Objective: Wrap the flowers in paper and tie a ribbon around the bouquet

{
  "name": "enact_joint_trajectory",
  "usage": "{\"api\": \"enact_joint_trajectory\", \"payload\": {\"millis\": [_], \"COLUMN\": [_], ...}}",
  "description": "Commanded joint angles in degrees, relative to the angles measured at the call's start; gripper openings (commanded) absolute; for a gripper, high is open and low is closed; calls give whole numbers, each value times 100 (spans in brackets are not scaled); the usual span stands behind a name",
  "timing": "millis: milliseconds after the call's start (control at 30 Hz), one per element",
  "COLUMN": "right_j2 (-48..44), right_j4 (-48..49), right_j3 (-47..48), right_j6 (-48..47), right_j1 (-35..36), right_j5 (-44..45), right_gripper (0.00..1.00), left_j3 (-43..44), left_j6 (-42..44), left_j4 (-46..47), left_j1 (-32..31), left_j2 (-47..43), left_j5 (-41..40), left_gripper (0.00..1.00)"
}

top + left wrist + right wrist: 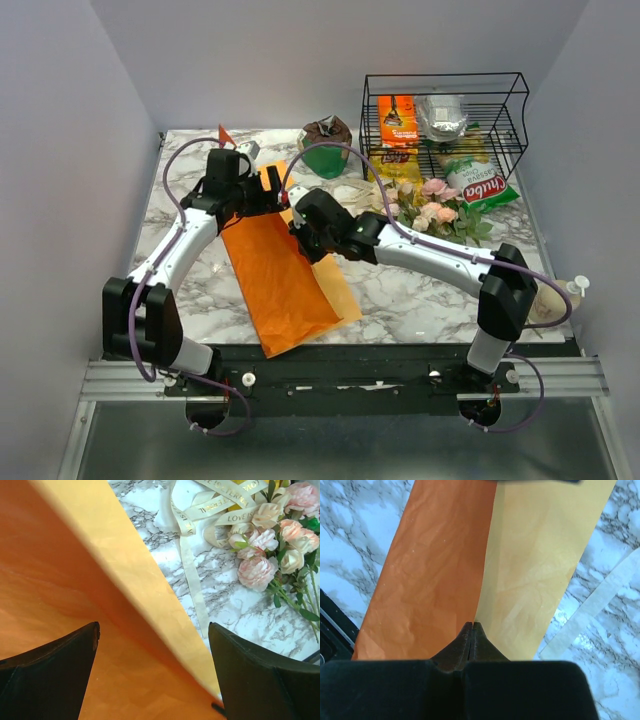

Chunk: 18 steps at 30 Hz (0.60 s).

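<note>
I see a white marble-look table (420, 290). The orange paper (280, 285) lies diag. across its left-centre, near end at the front edge. At back right lie the pink/cream flowers (437, 205), w/ the cream ribbon (192, 575) in loose loops just beside them. At the back stands a wire basket (372, 120), w/ a Chuba snack pkt (482, 183) in front of it and a green pot (325, 160) to its left.

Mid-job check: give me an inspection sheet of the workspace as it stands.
Surface: marble table, paper spread across it.
Job's things: orange paper lying partly folded over under both arms; flowers unwrapped, to its right; ribbon loose beside the flowers.
Clutter: wire basket holding snack packets; snack bag and green pot at the back.
Pincers: left pincer open over the paper; right pincer shut, tips at the fold.
Cables: purple cable looped along each arm.
Surroundings: plain grey walls.
</note>
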Motion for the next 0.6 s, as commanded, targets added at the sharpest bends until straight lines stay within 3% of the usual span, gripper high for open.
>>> {"api": "enact_joint_trajectory", "payload": {"millis": [0, 100, 167, 200, 233, 300, 333, 400, 433, 467, 567], "right_j2": [267, 355, 373, 373, 373, 364, 355, 276, 224, 154, -355], "right_j4": [-248, -274, -275, -266, -266, -266, -257, -239, -231, -222, -73], "right_j3": [471, 621, 674, 674, 674, 665, 665, 647, 639, 612, 314], "right_j6": [-170, -222, -222, -231, -249, -275, -301, -354, -424, -459, -644], "right_j1": [141, 203, 220, 212, 212, 220, 212, 220, 212, 212, 194], "right_j5": [276, 232, 223, 223, 223, 180, 118, -119, -198, -233, -225], "right_gripper": [0, 0, 0, 0, 0, 0, 0, 1, 6, 30, 56], "left_j3": [549, 681, 681, 664, 638, 620, 646, 760, 804, 883, 1032], "left_j6": [67, 146, 207, 225, 234, 278, 330, 576, 681, 795, 1567], "left_j4": [-130, -420, -631, -675, -745, -807, -877, -957, -1009, -1018, -957], "left_j1": [-244, -289, -280, -289, -289, -289, -289, -289, -280, -271, -254], "left_j2": [323, 516, 569, 561, 526, 429, 412, 385, 368, 333, 166], "left_j5": [-636, -1040, -1172, -1208, -1217, -1287, -1296, -1392, -1419, -1428, -1314], "left_gripper": [99, 99, 89, 78, 49, 21, 0, 0, 0, 0, 0]}}
